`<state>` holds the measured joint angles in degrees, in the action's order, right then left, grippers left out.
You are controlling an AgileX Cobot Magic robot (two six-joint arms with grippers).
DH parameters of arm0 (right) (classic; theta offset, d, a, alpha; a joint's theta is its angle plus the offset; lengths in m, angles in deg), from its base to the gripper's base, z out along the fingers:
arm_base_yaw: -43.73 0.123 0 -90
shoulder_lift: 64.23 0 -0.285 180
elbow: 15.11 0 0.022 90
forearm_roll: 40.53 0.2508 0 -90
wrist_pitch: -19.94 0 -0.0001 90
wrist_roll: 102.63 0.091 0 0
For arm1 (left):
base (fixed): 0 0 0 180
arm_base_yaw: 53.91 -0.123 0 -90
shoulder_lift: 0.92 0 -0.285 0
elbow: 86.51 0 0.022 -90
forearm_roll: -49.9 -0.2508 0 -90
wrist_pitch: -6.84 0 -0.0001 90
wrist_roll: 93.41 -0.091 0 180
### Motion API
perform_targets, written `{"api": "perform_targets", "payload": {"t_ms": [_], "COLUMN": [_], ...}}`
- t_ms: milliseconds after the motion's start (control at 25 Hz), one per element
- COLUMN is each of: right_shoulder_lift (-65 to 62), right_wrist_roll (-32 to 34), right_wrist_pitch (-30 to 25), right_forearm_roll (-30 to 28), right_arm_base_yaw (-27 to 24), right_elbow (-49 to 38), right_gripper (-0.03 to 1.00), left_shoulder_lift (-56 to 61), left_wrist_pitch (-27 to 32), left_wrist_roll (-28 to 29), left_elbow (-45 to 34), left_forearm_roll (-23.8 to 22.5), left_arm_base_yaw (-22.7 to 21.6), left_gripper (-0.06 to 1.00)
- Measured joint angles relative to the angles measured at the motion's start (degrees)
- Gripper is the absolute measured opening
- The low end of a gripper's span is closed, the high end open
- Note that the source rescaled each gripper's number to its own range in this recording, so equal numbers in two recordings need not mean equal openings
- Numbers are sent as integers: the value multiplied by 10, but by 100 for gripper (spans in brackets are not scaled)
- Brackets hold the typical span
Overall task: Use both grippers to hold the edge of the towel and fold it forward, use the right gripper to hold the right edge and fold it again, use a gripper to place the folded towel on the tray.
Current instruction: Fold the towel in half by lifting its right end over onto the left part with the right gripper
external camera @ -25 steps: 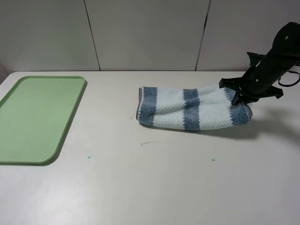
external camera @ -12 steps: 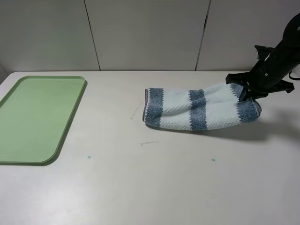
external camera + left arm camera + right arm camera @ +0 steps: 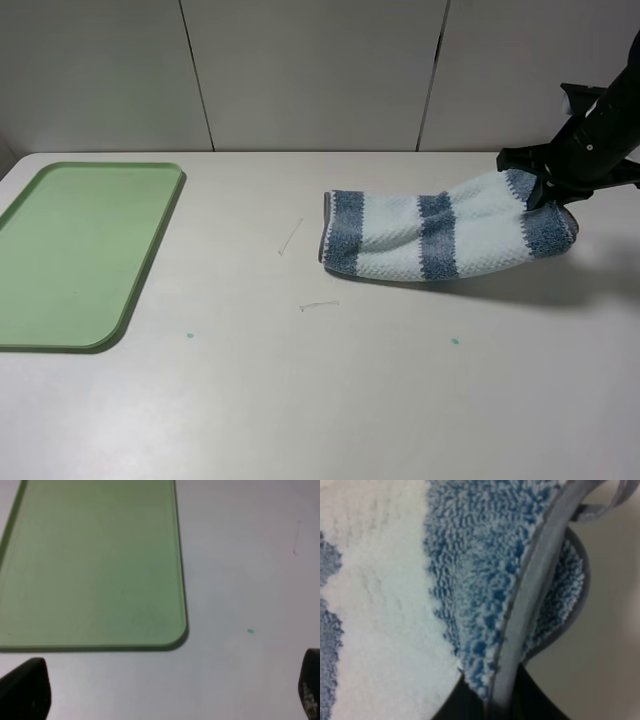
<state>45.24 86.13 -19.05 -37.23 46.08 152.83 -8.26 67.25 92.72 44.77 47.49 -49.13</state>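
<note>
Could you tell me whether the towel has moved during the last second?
Yes. The towel has slid right, away from the tray, with the right pincer gripping its end.

folded blue-and-white striped towel (image 3: 440,237) right of centre, green tray (image 3: 80,250) far left

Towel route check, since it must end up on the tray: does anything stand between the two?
Nothing that blocks. Between the towel and the tray lies bare table, with only a thin thread, a second thread and a tiny green speck lying flat.
</note>
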Motion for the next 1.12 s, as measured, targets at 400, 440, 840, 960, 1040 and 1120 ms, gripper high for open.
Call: {"api": "perform_targets", "payload": {"t_ms": [400,440,840,960,1040,1120], "right_shoulder_lift": [-10,-10,-17,-27,-28,-28], "right_wrist_roll": [2,2,2,2,2,2], "right_wrist_pitch": [-2,-2,2,2,-3,-4], "right_forearm_roll": [13,14,36,40,41,41], "right_arm_base_yaw": [36,41,86,94,102,112], "right_elbow": [0,0,0,3,15,29], "right_gripper": [5,5,5,5,5,5], "left_shoulder_lift": [0,0,0,0,0,0], "left_wrist_pitch": [0,0,-1,-1,-1,-1], "left_wrist_roll": [0,0,0,0,0,0], "left_elbow": [0,0,0,0,0,0], "left_forearm_roll": [0,0,0,0,0,0], "left_arm_base_yaw": [0,0,0,0,0,0], "left_gripper": [100,100,100,100,100,100]}}
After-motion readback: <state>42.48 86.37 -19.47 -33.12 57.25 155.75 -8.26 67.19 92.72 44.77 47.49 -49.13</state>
